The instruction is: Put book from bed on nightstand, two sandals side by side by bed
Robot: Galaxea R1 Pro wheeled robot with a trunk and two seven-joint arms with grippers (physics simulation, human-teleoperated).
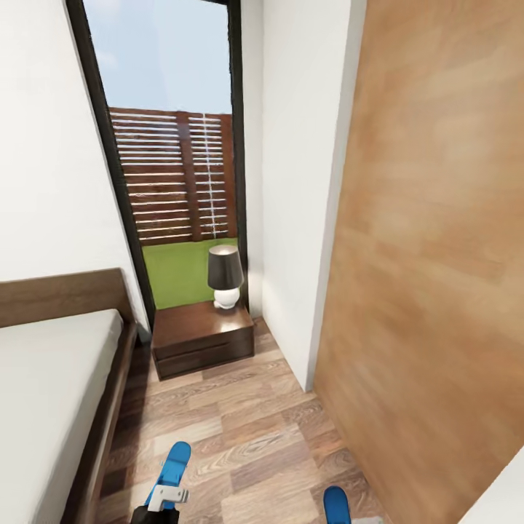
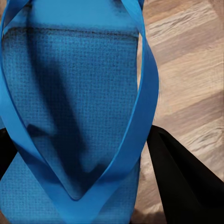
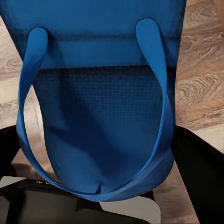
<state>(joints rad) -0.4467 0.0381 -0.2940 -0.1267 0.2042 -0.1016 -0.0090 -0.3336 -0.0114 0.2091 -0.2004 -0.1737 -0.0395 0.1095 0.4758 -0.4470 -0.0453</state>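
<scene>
Each of my pincers pinches one light, floppy sandal, left point(image 1: 172, 466) and right point(image 1: 336, 504), best held at the sole's edge.

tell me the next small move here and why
Probably keep both arms still and turn the base slightly left, toward the bed. Each gripper seems to hold a sandal: the left sandal sits over the left gripper, and the right sandal shows at the frame's bottom edge. In both wrist views a sandal sits between dark fingers above wood planks, so setting them down side by side looks next after the turn.
</scene>
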